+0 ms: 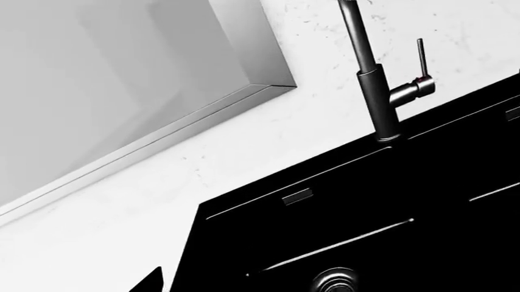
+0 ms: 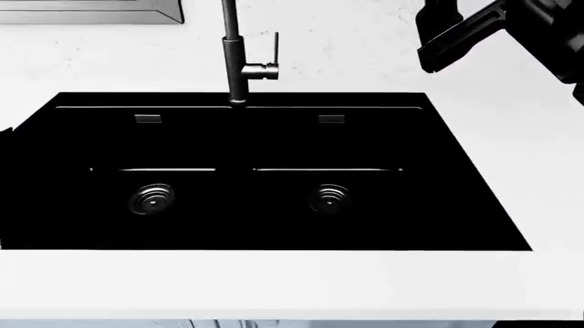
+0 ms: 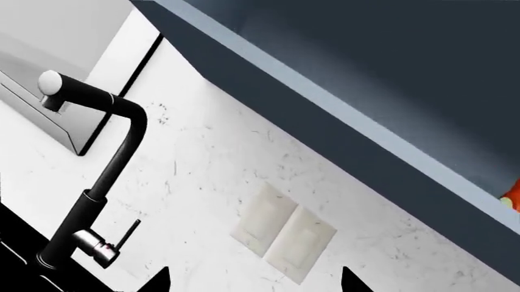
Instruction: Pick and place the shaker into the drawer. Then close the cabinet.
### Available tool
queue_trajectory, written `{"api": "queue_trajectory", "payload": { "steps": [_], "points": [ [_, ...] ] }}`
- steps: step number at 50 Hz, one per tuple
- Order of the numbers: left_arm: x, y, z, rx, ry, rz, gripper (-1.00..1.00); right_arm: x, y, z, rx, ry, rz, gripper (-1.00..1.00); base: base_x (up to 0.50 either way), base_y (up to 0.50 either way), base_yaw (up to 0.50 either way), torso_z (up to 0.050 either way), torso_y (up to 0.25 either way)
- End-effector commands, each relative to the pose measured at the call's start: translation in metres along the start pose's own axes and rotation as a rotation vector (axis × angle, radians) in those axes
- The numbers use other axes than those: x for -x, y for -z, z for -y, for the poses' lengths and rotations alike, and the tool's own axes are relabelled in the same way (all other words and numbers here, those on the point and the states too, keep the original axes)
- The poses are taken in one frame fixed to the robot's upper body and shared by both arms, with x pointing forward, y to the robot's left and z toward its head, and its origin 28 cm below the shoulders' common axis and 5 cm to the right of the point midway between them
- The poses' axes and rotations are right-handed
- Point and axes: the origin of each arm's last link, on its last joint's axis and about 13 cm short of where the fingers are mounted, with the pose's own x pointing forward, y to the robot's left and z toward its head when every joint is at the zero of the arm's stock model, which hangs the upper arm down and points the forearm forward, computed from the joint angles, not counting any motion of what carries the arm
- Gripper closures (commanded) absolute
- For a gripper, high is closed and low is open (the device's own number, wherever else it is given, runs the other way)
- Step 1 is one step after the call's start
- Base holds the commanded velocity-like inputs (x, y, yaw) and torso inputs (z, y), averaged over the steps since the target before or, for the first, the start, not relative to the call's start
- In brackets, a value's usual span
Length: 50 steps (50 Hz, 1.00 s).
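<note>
1. From where I stand the head view takes in a black double sink [image 2: 264,225] sunk into a white speckled surface [image 2: 511,150], with a dark tap [image 2: 235,61] rising at 12 o'clock.
2. The right end effector [image 2: 456,37] hangs dark at about 1 o'clock, above the surface; only part of it shows, so I cannot tell whether its fingers are apart or together.
3. The left end effector is not visible in the head view; its wrist view shows only a dark tip at the frame edge, state unknown.
4. The shaker and the drawer are in none of the views; a red sliver [image 3: 512,196] at the right wrist view's edge is too small to name.
5. Risk, as I judge it: reaching blind could clip the tap or the wall above; the cause would be moving before the shaker is found.
</note>
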Motion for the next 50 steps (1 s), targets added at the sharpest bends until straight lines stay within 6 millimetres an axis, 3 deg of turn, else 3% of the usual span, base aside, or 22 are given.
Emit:
{"api": "queue_trajectory", "payload": {
  "steps": [1,14,18,22,26,28,30,32,34,35,36,42,46,50],
  "points": [
    [-0.001,0.002,0.003,0.007,0.011,0.003,-1.0,0.001,0.003,-0.001,-0.015,0.008,-0.002,-1.0,0.5,0.0,0.0,0.0,0.0],
    [0.0,0.005,0.005,0.01,0.019,0.003,-1.0,0.003,0.005,-0.003,-0.014,0.0,-0.004,-1.0,0.5,-0.16,0.0,0.0,0.002],
    [0.0,0.005,0.006,0.013,0.017,0.006,-1.0,0.003,0.005,-0.003,-0.023,0.006,-0.004,-1.0,0.0,0.0,0.0,0.0,0.003],
    [0.006,-0.004,0.001,0.028,-0.102,0.11,-1.0,0.004,0.004,-0.003,-0.028,0.013,0.002,-1.0,0.0,0.0,0.0,0.0,0.0],
    [0.026,-0.039,-0.014,0.05,-0.31,0.363,-1.0,0.004,0.0,-0.002,-0.032,0.019,0.014,-1.0,0.0,0.0,0.0,0.0,0.0],
    [0.037,-0.068,-0.022,0.028,-0.354,0.477,-1.0,0.003,-0.001,-0.002,-0.036,0.021,0.021,-1.0,0.0,0.0,0.0,0.0,0.0],
    [0.026,-0.088,-0.021,-0.005,-0.294,0.457,-1.0,0.003,-0.002,-0.002,-0.039,0.029,0.027,-1.0,0.0,0.0,0.0,0.0,0.0],
    [0.018,-0.126,-0.022,-0.041,-0.242,0.517,-1.0,0.002,-0.004,0.0,-0.045,0.039,0.037,-1.0,0.0,0.0,0.0,0.0,0.0],
    [0.039,-0.174,-0.032,-0.077,-0.256,0.705,-1.0,0.003,-0.005,0.001,-0.054,0.043,0.047,-1.0,0.0,0.0,0.0,0.0,0.0],
    [0.06,-0.197,-0.039,-0.083,-0.286,0.82,-1.0,0.003,-0.004,0.001,-0.059,0.045,0.051,-1.0,0.0,0.0,0.0,0.0,0.0],
    [0.072,-0.211,-0.042,-0.094,-0.295,0.885,-1.0,0.004,-0.003,0.001,-0.064,0.047,0.053,-1.0,0.0,0.0,0.0,0.0,0.0],
    [0.091,-0.263,-0.029,-0.129,-0.159,1.072,-1.0,0.004,0.0,0.003,-0.09,0.061,0.061,-1.0,0.0,0.0,0.0,0.0,0.0],
    [0.088,-0.306,-0.011,-0.166,0.159,1.189,-1.0,0.002,0.001,0.003,-0.103,0.064,0.062,-1.0,0.0,0.0,0.0,0.0,0.0],
    [0.077,-0.318,0.0,-0.079,0.258,1.182,-1.0,0.002,0.002,0.003,-0.114,0.064,0.059,-1.0,0.0,0.0,0.0,0.0,0.0]
  ]
}}
